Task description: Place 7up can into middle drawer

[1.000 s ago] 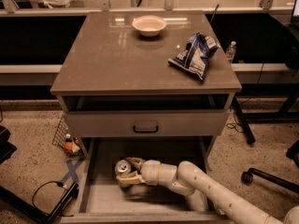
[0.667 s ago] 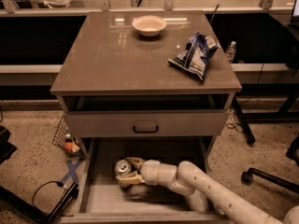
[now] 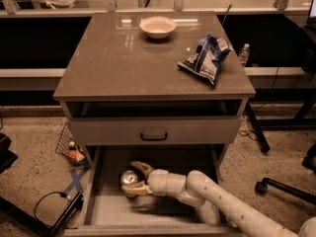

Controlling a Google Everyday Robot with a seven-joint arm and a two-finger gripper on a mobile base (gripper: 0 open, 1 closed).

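The 7up can (image 3: 129,177), pale with a silver top, stands upright inside the pulled-out middle drawer (image 3: 118,212), near its back left. My gripper (image 3: 134,178) reaches into the drawer from the lower right. Its two tan fingers sit on either side of the can and spread apart. The white arm (image 3: 217,201) lies across the drawer's right half and hides part of the floor. The can rests on the drawer floor.
A closed drawer front with a black handle (image 3: 153,135) overhangs the open drawer. On the cabinet top are a white bowl (image 3: 157,26) and a blue-and-white chip bag (image 3: 206,58). A wire basket (image 3: 70,147) and cables lie on the floor at left, a chair base (image 3: 282,186) at right.
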